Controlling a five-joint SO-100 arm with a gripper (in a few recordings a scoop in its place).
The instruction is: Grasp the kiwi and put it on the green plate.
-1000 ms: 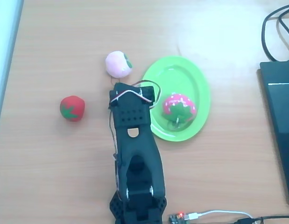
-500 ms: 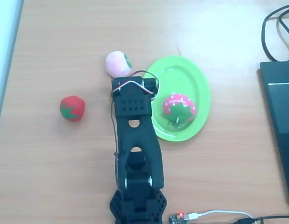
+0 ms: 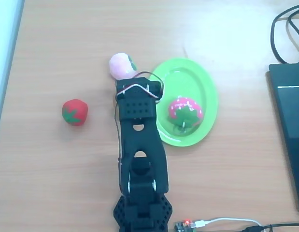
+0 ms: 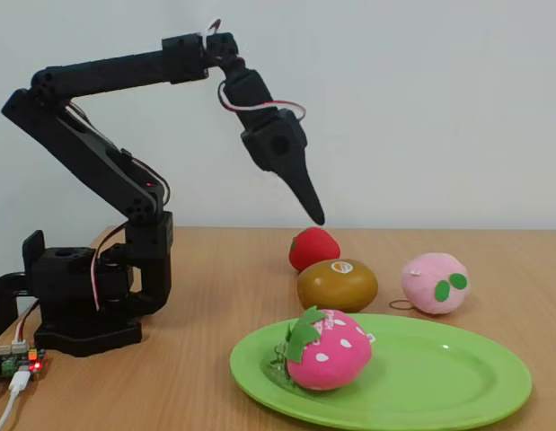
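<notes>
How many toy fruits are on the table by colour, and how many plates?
Brown toy fruit: 1, the kiwi
Red toy fruit: 1, the tomato
Pale pink toy fruit: 1, the round toy with a green leaf
Deep pink toy fruit: 1, the strawberry
Plates: 1, the green plate
Total: 5
</notes>
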